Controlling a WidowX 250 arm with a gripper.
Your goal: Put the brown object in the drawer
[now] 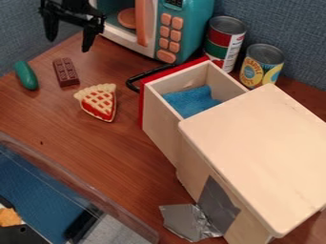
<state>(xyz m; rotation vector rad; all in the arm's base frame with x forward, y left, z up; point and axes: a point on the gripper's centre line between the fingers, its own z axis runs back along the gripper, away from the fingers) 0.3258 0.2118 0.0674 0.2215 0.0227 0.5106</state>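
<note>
- While the black gripper (68, 44) hangs at the upper left, its two fingers point down and stand spread apart; grip state: open.
- Brown chocolate bar (66, 72): flat on the wooden table (83, 143), just below the gripper as viewed. Height of the fingertips over the table: cannot tell.
- Left of the bar: green oblong object (26, 75), apart from it. Right of the bar and a little lower in view: toy pie slice (98, 102), lattice top, red filling.
- Drawer (159, 126): pulled out of the pale wooden cabinet (255, 147). Red front, black handle (132, 83) facing the bar's side. Blue cloth (191, 101) inside, on the drawer floor.
- Cabinet side: silver tape (219, 202), crumpled at its lower end.
- Behind the drawer: two cans, one with a red and green label (224, 42), one with a yellow and blue label (261, 65), both upright.
- Top of view: teal toy microwave (185, 26), orange buttons, orange handle.
- Lower left: clear plastic rim (76, 183), blue surface beyond it.
</note>
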